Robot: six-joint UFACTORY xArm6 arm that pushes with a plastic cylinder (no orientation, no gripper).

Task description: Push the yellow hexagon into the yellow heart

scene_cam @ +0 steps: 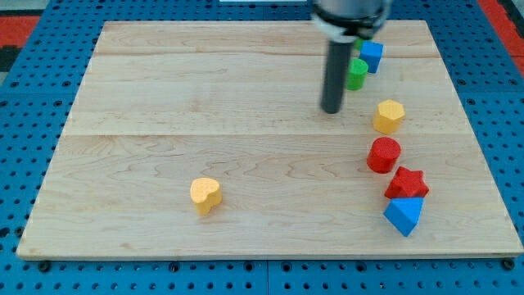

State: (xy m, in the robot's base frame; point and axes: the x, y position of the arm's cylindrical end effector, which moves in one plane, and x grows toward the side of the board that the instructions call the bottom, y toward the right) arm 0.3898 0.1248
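The wooden board is lying pale and smooth-grained across a blue pegboard table, its long planks running from the view's left to the view's right. My rod is standing upright near the view's top, and my tip is resting on the wood to the left of the yellow hexagon, near it but not touching. There are no jaws on this rig, only the plain dark rod, so nothing is being held.

The risk, as I judge it, is sitting in that position: the yellow heart is lying well apart, toward the view's bottom left, and my tip is standing on the heart's side of the hexagon. Pushing from here would be driving the hexagon toward the view's right edge, away from the heart. Circling behind it is also looking tight, since the red cylinder is sitting just below it and could get knocked. A flat-sided block may also be twisting off a narrow rod on an off-centre push.

The blocks are looking like matte, solid, chunky pieces. A red star and a blue triangular block are clustering at the lower right; a green block and a blue block are sitting beside the rod, partly hidden.
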